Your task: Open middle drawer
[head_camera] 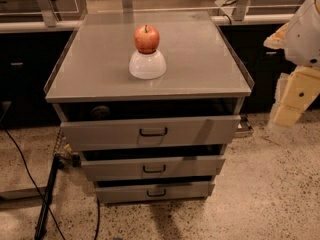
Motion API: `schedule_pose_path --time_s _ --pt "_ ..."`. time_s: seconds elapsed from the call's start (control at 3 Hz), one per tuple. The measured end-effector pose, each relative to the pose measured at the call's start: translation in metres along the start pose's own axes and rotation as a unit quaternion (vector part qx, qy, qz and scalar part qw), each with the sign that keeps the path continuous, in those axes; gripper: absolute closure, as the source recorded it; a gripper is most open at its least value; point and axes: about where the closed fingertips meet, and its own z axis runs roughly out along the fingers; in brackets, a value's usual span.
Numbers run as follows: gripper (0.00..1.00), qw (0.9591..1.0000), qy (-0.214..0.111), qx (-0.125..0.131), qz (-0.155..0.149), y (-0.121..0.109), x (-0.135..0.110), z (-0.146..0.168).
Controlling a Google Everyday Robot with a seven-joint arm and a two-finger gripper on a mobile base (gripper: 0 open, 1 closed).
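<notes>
Right of the cabinet (205,59), camera view: gripper (289,111) hangs well apart from the middle drawer (195,167), second front down; gripper fully open. Step: approach, handle (154,169) not yet touched. Next: reach left, hook the loop, pull straight out.

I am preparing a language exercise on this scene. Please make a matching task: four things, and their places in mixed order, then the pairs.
1 apple
2 white bowl
3 middle drawer
4 gripper

A right of the cabinet
B between the top drawer and the bottom drawer
C on the bowl
D on the cabinet top

Pairs: 1-C, 2-D, 3-B, 4-A
</notes>
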Motion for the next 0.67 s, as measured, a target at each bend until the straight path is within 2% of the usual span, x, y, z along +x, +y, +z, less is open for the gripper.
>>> schedule_pose_path --time_s 0.33,0.67 --pt "0.0 1.0 0.0 0.0 0.0 0.0 0.0 0.0" --pt "0.0 0.9999 -0.009 0.001 0.006 0.009 0.0 0.017"
